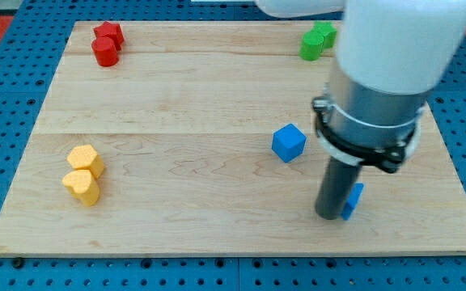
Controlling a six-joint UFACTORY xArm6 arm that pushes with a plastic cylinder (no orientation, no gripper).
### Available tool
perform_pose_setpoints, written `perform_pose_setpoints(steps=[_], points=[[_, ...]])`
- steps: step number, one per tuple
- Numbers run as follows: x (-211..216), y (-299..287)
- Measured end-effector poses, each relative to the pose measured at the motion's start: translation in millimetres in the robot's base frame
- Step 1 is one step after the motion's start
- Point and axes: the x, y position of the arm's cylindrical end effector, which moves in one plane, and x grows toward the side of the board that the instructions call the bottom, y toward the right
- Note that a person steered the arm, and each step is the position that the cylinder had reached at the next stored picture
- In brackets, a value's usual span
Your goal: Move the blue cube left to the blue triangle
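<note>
The blue cube sits up and to the view's left of my tip, clear of it. The blue triangle (mostly hidden behind the rod) is just beside the tip on its right, seemingly touching. This end effector is a bare rod, with nothing to open or close. Far above lie two green blocks; far left on the table, two yellow blocks and two red ones.

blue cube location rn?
The blue cube sits right of the board's centre, apart from my tip, which stands below-right of it, against the partly hidden blue triangle.
</note>
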Motion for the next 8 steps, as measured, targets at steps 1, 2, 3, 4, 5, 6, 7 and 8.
perform_pose_setpoints(steps=[1,2,3,4,5,6,7,8], points=[[-15.6,9.2],[-25.3,-10.9],[-41.4,-29.6],[-45.7,-89.4],[-82.7,-102.6],[-123.8,-89.0],[-131.1,-31.7],[-100.2,-8.1]])
